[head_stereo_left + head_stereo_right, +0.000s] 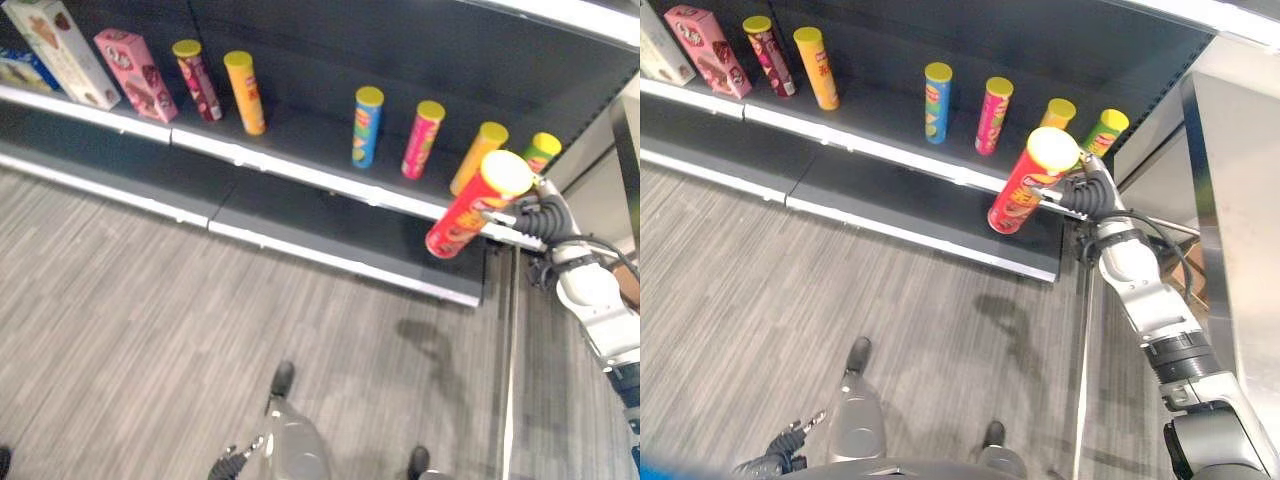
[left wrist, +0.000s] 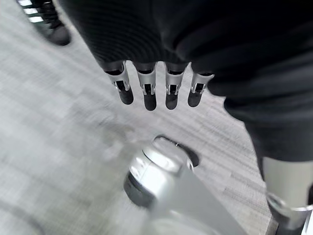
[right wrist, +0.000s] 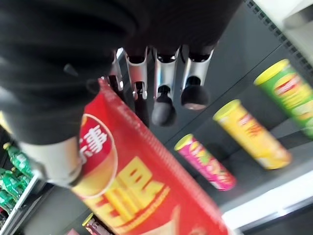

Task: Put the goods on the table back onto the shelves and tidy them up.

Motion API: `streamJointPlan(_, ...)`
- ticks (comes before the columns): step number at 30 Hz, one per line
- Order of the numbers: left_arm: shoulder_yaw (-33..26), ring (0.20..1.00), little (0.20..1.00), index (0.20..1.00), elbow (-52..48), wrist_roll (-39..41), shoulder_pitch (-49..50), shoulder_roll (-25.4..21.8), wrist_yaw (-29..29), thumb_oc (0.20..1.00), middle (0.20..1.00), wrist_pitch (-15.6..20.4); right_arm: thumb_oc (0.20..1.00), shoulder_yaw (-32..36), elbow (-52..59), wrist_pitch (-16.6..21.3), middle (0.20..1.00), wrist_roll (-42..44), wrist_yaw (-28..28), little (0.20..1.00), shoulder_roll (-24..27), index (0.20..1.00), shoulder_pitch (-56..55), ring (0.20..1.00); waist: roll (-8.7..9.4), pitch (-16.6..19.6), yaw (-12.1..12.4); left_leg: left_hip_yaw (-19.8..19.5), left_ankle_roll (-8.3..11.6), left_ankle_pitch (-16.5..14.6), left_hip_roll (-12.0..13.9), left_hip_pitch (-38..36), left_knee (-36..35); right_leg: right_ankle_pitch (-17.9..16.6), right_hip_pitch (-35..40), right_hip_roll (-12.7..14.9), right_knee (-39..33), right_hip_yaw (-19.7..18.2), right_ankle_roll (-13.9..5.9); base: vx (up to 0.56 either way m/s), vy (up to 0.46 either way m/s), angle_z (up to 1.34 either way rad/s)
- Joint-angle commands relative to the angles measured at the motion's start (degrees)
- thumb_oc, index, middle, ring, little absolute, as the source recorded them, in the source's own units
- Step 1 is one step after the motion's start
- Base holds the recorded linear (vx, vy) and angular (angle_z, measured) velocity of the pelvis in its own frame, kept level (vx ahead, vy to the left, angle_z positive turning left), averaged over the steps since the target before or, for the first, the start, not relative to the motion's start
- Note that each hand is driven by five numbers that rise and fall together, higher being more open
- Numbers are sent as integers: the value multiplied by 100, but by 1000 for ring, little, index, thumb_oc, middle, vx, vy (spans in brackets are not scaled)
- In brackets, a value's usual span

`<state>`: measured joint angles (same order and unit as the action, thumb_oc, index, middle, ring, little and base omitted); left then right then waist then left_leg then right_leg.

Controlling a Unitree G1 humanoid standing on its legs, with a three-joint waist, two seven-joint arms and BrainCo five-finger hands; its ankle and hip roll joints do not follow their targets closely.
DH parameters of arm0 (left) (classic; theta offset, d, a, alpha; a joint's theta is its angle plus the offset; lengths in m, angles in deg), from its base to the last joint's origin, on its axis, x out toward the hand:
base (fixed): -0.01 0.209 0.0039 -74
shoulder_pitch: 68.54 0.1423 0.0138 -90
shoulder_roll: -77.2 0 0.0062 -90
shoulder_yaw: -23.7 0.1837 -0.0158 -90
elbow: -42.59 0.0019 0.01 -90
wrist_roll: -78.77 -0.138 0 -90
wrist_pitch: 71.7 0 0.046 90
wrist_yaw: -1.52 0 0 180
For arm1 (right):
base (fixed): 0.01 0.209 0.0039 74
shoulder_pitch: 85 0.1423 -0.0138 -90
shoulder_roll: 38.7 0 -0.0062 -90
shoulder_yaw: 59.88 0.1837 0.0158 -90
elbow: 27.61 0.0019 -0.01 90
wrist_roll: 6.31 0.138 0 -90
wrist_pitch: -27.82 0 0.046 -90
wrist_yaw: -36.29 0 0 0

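- Low over the grey floor (image 1: 130,330), the left robot hand (image 2: 156,90) hangs with fingers straight and nothing in it.
- Farther out, the right robot hand (image 1: 1080,195) has its fingers curled round a red can (image 1: 1025,185), held tilted in the air just before the shelf's (image 1: 300,135) front edge, near its right end.
- On the shelf stand a green can (image 1: 1105,130), a yellow can (image 1: 1055,112), a pink can (image 1: 992,115) and a blue can (image 1: 936,100) in a row.
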<state>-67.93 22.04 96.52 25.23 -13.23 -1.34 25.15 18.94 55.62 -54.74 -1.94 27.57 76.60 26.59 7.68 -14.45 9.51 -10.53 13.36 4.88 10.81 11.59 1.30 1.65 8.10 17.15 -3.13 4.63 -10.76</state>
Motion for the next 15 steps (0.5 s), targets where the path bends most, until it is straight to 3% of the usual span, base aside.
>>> streamJointPlan(1,227,1000,1000,1000,-173,-258,176,-240,-79,1000,1000,49,200,344,186,192,200,-33,18,200,112,200,174,200,-129,657,6,228,-522,130,63,-173,-575,-535,-429,-9,824,-347,-6,127,703,0)
streamJointPlan(2,265,1000,1000,1000,-259,-209,113,-388,-77,1000,1000,46,200,250,55,168,200,-50,-106,200,29,200,397,200,-87,568,16,450,-684,72,-148,-205,-604,-1364,-720,177,921,-321,-5,-4,454,-5)
streamJointPlan(4,297,1000,1000,1000,-290,-218,107,-450,-104,1000,1000,61,200,223,-79,228,200,50,-183,200,-41,200,562,200,-81,524,35,615,-819,15,-268,-222,-630,-1616,-762,244,863,-154,-36,-21,447,-31)
streamJointPlan(7,345,1000,1000,1000,-260,-266,82,-458,-50,1000,1000,45,200,258,-171,223,200,81,-210,200,24,200,620,200,-108,535,-33,649,-915,-73,-388,-224,-630,-1547,-843,-5,879,-292,51,15,244,-7)
streamJointPlan(8,353,1000,1000,1000,-214,-308,62,-463,-38,1000,1000,40,200,288,-158,236,200,91,-191,200,60,200,612,200,-124,558,-75,673,-966,-90,-487,-227,-630,-1446,-882,-199,825,-382,67,57,219,15)
streamJointPlan(11,398,1000,1000,1000,-202,-349,36,-437,-5,1000,1000,29,200,327,-123,240,200,85,-169,200,127,200,574,200,-189,580,-105,717,-1028,-151,-655,-283,-630,-807,-964,-720,583,-383,161,89,268,6)
streamJointPlan(12,471,1000,1000,1000,-258,-321,-15,-380,12,1000,1000,21,200,293,-173,270,200,123,-178,200,149,200,634,200,-213,510,-119,726,-1046,-217,-752,-382,-630,-425,-1188,-1184,456,-318,266,86,223,-9)
streamJointPlan(15,500,1000,1000,1000,-417,-164,-11,-266,10,1000,1000,44,200,105,-279,319,200,183,-214,200,35,200,764,200,-185,350,-148,712,-1107,-269,-979,-606,-630,-509,-1489,-1618,304,-158,313,75,115,5)
